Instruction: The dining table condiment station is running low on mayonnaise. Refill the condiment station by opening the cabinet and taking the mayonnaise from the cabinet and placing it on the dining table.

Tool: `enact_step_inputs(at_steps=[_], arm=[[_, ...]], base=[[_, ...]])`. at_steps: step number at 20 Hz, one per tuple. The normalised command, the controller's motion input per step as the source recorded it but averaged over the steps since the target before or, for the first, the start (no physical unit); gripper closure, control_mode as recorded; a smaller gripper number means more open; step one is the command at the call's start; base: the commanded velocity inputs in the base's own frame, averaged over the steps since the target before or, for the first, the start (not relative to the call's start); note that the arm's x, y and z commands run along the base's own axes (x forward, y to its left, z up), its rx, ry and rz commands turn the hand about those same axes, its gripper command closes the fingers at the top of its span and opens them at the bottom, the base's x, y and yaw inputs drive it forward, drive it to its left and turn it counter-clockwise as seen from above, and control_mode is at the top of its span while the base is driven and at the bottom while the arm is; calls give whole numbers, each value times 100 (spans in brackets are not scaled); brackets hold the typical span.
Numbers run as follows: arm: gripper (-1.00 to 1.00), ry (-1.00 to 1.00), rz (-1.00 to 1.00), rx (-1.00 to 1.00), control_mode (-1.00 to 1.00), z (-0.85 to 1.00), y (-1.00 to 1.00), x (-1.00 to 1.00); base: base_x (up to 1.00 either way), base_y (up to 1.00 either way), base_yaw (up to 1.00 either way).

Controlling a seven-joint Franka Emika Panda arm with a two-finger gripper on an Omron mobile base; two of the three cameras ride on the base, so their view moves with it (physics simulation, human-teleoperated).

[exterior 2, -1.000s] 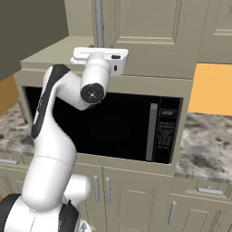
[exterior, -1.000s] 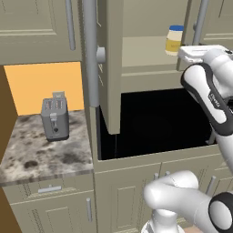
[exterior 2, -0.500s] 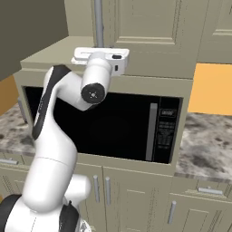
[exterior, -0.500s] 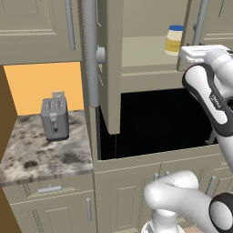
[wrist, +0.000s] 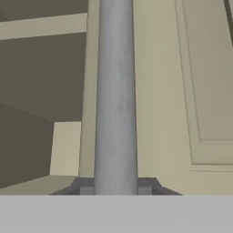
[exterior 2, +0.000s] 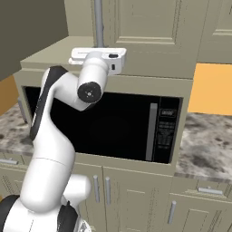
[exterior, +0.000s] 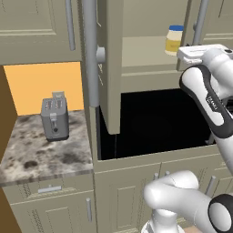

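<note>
The cabinet point(exterior: 136, 54) has its left door point(exterior: 109, 68) swung open. On the shelf inside stands the mayonnaise point(exterior: 174, 39), a blue-lidded creamy-yellow jar. My gripper point(wrist: 115, 187) is shut on the long grey bar handle point(wrist: 116, 91) of the right door, with a dark fingertip on each side of the bar at its lower end. In the left base view the white hand point(exterior: 200, 52) sits just below that handle point(exterior: 200, 20), right of the jar. The right base view shows the hand point(exterior 2: 97, 55) under the same handle point(exterior 2: 98, 22). The dining table is out of view.
A black microwave point(exterior 2: 113, 127) is built in under the cabinet shelf. A grey toaster point(exterior: 54, 119) stands on the small marble counter point(exterior: 41, 157) at left, against an orange wall. The open left door and its handle point(exterior: 90, 50) jut out toward me.
The jaws have closed onto the right door's handle. The arm and the doors have stayed where they were.
</note>
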Motion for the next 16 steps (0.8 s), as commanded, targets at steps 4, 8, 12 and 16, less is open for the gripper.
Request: enact_step_inputs(at_steps=[4,8,12,16], arm=[[100,4,0,0,-100,-1,0,0],[100,-1,0,0,-100,-1,-14,-47],[100,-1,0,0,-100,0,-31,-99],[100,0,0,0,-100,0,-31,-100]], base=[[0,0,0],[0,0,0],[0,0,0],[0,0,0]])
